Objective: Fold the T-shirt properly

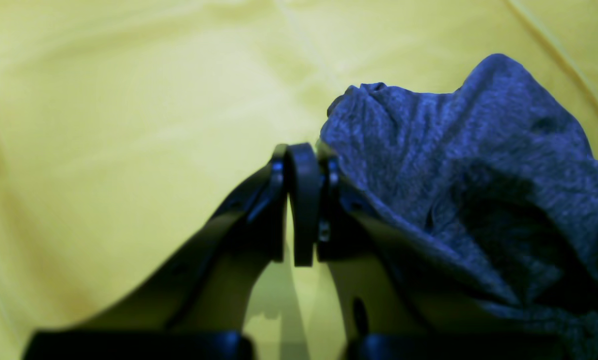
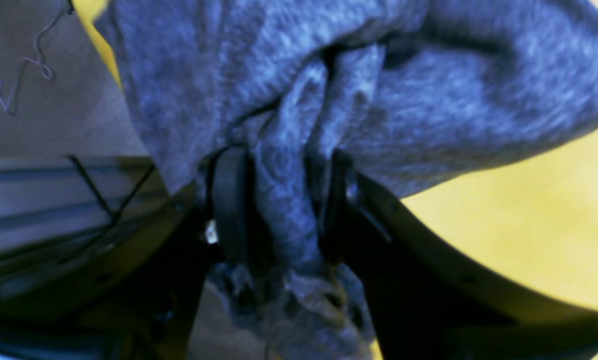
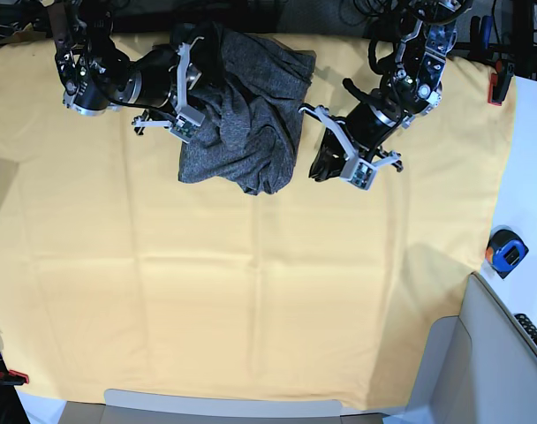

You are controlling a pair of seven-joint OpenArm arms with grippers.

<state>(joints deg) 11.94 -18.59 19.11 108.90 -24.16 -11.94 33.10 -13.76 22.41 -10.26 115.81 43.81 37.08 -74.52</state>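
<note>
The heather-grey T-shirt (image 3: 242,115) lies bunched at the back of the yellow cloth (image 3: 251,291). My right gripper (image 3: 187,84) is at its left edge. In the right wrist view the right gripper (image 2: 284,200) has its jaws parted, and a fold of the T-shirt (image 2: 429,100) hangs loosely between them. My left gripper (image 3: 335,163) sits just off the shirt's right edge. In the left wrist view the left gripper (image 1: 303,150) is shut, and the T-shirt (image 1: 479,165) lies beyond and to the right of its fingers. I see no fabric between those jaws.
A blue-and-orange tape measure (image 3: 504,250) lies on the white surface at the right. Red clamps (image 3: 496,88) hold the cloth at the table's edge. A grey box (image 3: 480,353) stands at the front right. Cables show off the table's edge (image 2: 19,75).
</note>
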